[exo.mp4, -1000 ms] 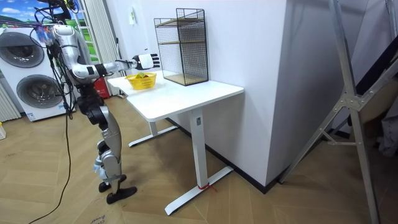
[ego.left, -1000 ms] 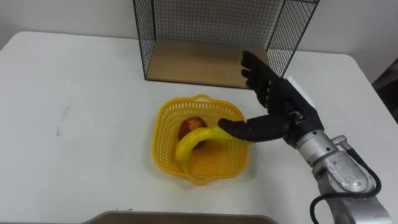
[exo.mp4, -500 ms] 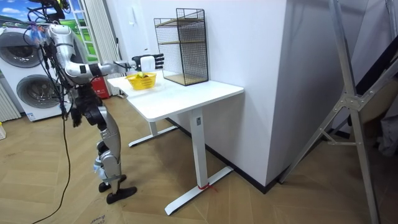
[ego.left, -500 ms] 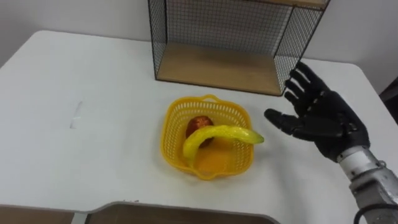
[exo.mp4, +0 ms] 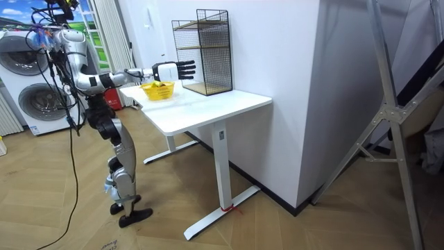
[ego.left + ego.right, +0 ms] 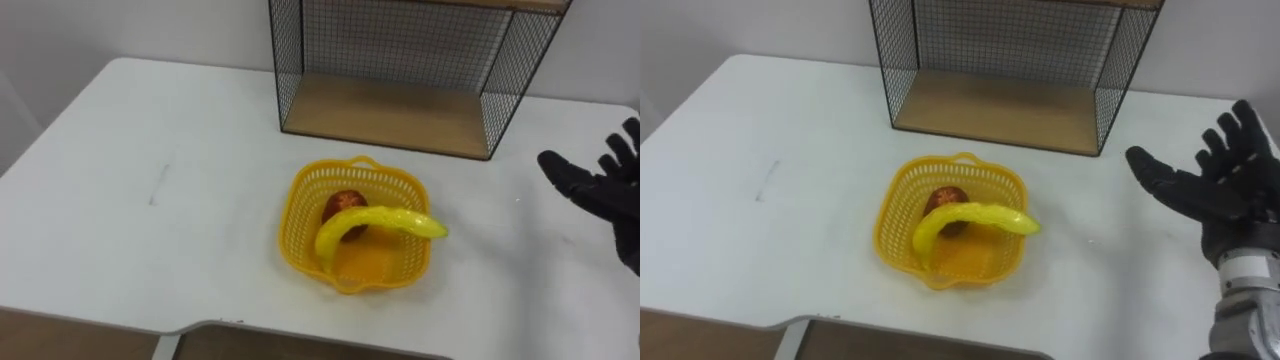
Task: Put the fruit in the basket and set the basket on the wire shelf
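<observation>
Standing place: in the room view the robot is seen upright at the long side of the white rectangular table (image 6: 180, 170) that carries the yellow plastic basket (image 6: 291, 228), one arm held out level above the basket.
Table: the basket is set on it, slightly nearer the robot than the middle of the top.
Shelf: the black wire shelf with a wooden base (image 6: 390, 115) is placed behind the basket, at the far edge by the wall, near but not touching the basket.
Basket: it is seen upright on the table top, outside the shelf, and is touched by no hand.
Right hand (image 6: 1225, 200): it is held in the air to the right of the basket, well apart from it; the fingers are straight and spread, and nothing is grasped.
Banana: the yellow banana (image 6: 385, 220) is laid curved inside the basket, its tip reaching the right rim.
Red fruit: the round red fruit (image 6: 340, 204) is lodged in the basket, partly covered by the banana.
</observation>
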### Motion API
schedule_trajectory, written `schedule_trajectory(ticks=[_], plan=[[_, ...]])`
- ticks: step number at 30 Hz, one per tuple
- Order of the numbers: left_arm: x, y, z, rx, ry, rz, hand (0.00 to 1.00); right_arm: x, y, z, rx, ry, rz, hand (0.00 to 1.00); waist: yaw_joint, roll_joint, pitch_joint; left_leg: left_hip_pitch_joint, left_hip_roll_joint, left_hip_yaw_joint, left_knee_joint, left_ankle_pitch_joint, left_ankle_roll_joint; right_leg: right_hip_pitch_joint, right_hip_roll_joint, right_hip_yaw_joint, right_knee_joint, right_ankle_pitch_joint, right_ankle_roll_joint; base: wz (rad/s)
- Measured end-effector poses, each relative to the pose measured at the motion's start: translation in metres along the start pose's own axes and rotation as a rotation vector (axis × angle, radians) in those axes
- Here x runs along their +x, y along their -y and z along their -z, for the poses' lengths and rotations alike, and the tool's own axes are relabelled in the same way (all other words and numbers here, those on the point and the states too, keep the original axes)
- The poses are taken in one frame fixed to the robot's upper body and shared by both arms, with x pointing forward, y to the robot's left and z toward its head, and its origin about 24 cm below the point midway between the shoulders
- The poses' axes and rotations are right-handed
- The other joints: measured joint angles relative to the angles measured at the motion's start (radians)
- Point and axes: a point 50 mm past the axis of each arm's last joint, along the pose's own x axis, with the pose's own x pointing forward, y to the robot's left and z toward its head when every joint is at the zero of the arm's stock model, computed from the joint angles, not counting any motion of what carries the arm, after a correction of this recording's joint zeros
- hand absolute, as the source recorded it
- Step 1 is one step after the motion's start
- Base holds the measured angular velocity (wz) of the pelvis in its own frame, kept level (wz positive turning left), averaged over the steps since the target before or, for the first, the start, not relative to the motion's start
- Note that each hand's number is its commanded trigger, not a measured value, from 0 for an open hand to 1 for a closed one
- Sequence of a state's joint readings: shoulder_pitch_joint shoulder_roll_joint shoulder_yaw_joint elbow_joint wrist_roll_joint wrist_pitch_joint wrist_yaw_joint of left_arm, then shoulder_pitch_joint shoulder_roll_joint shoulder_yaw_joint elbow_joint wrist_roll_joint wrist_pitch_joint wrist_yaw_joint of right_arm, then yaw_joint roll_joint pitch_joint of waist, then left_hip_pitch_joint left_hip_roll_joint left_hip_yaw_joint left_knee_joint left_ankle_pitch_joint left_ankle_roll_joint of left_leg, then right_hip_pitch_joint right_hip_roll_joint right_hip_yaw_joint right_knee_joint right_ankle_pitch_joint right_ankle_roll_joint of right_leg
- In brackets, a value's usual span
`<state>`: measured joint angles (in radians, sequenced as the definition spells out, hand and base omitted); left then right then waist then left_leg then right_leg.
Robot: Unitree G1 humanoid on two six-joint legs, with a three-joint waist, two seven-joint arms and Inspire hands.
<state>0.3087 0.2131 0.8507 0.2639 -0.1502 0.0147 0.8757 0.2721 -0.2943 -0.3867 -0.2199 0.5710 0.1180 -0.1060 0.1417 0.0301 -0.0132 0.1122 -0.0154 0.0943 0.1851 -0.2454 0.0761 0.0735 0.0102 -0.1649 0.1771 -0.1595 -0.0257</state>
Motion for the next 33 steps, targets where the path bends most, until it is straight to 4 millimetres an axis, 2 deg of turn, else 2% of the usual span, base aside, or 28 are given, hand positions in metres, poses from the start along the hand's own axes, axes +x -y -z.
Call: schedule_trajectory(ticks=[1,2,5,8,12,16,17,18,20,21,23,25,27,28,33], plan=[[-0.002,0.0,-0.022,-0.048,0.096,-0.025,0.0,-0.002,0.003,0.002,-0.004,-0.009,0.026,0.0,0.001,0.0,0.0014,-0.002,0.0,0.0,0.0,0.0,0.0,-0.002,0.0,-0.002,0.0,0.0,0.0,0.0],[-0.006,0.0,-0.04,-0.097,0.175,-0.041,0.0,-0.003,0.005,0.001,-0.01,-0.008,0.042,0.0,-0.001,-0.005,-0.0013,-0.002,-0.001,0.001,-0.001,0.0,0.0,-0.004,0.0,-0.001,0.002,0.0,0.0,-0.04],[-0.014,0.0,-0.068,-0.166,0.3,-0.047,0.0,-0.003,0.008,0.0,-0.009,0.0,0.068,0.0,-0.01,0.002,0.0008,0.0,-0.001,0.003,-0.005,0.0,0.001,-0.003,0.0,-0.002,0.008,0.0,0.0,-0.04],[-0.028,0.006,-0.081,-0.201,0.365,0.007,0.0,-0.005,0.006,0.002,0.017,0.019,0.075,0.0,-0.016,0.008,0.0041,-0.004,-0.001,0.002,-0.005,-0.001,0.001,-0.002,0.0,-0.004,0.007,0.0,0.0,0.0],[-0.044,0.017,-0.089,-0.226,0.399,0.12,0.0,-0.006,0.004,0.003,0.041,0.04,0.081,0.0,-0.027,0.022,0.0086,0.002,-0.001,0.001,-0.006,-0.001,0.002,-0.004,-0.001,-0.003,0.007,0.0,0.0,0.01],[-0.077,0.026,-0.11,-0.355,0.477,0.31,0.0,-0.012,-0.006,0.012,0.107,0.056,0.083,0.0,-0.037,0.027,0.0081,0.0,-0.001,0.001,-0.005,-0.001,0.002,-0.001,0.0,-0.001,0.008,0.0,0.0,0.0],[-0.081,0.027,-0.113,-0.367,0.488,0.342,0.0,-0.012,-0.008,0.013,0.114,0.057,0.077,0.0,-0.037,0.031,0.0094,-0.001,-0.001,0.001,-0.005,-0.001,0.002,0.0,0.0,0.0,0.008,0.0,0.0,0.0],[-0.09,0.032,-0.116,-0.386,0.503,0.409,0.0,-0.013,-0.013,0.016,0.124,0.053,0.055,0.0,-0.054,0.033,0.0119,-0.004,-0.001,0.0,-0.003,-0.001,0.002,0.0,0.0,-0.002,0.008,0.0,0.0,0.0],[-0.112,0.046,-0.12,-0.417,0.518,0.566,0.0,-0.013,-0.024,0.026,0.14,0.021,-0.005,0.0,-0.066,0.034,0.0133,-0.006,-0.001,0.002,-0.002,0.0,0.001,-0.007,-0.001,-0.002,0.008,0.0,0.0,0.0],[-0.118,0.05,-0.12,-0.421,0.517,0.612,0.0,-0.014,-0.027,0.029,0.142,0.01,-0.022,0.0,-0.069,0.033,0.0146,-0.007,-0.001,0.002,-0.001,0.0,0.001,-0.007,-0.001,-0.002,0.008,0.0,0.0,0.0],[-0.144,0.063,-0.118,-0.433,0.494,0.806,0.0,-0.015,-0.039,0.04,0.153,-0.034,-0.089,0.0,-0.092,0.024,0.0191,-0.015,0.0,0.001,0.002,0.0,0.0,-0.008,-0.001,-0.003,0.008,0.0,0.0,0.0],[-0.162,0.07,-0.115,-0.435,0.475,0.941,0.0,-0.017,-0.047,0.045,0.165,-0.053,-0.131,0.0,-0.108,0.014,0.0237,-0.017,0.0,0.001,0.002,0.0,0.0,-0.01,0.0,-0.002,0.008,0.0,0.0,-0.03],[-0.177,0.076,-0.112,-0.451,0.439,1.066,0.0,-0.016,-0.054,0.05,0.175,-0.07,-0.158,0.0,-0.11,0.002,0.0198,-0.024,0.001,0.011,0.003,0.001,0.0,-0.025,0.001,0.006,0.01,0.0,0.0,-0.12],[-0.188,0.08,-0.111,-0.467,0.414,1.149,0.0,-0.016,-0.058,0.05,0.188,-0.073,-0.176,0.0,-0.12,-0.007,0.0225,-0.03,0.001,0.015,0.01,0.001,0.0,-0.028,0.0,0.014,0.01,0.0,0.0,-0.08],[-0.228,0.097,-0.092,-0.469,0.257,1.457,0.0,-0.014,-0.075,0.064,0.25,-0.124,-0.237,0.0,-0.126,-0.015,0.0212,-0.038,-0.001,0.035,0.02,0.001,0.0,-0.04,-0.002,0.029,0.01,0.001,0.001,-0.12]])
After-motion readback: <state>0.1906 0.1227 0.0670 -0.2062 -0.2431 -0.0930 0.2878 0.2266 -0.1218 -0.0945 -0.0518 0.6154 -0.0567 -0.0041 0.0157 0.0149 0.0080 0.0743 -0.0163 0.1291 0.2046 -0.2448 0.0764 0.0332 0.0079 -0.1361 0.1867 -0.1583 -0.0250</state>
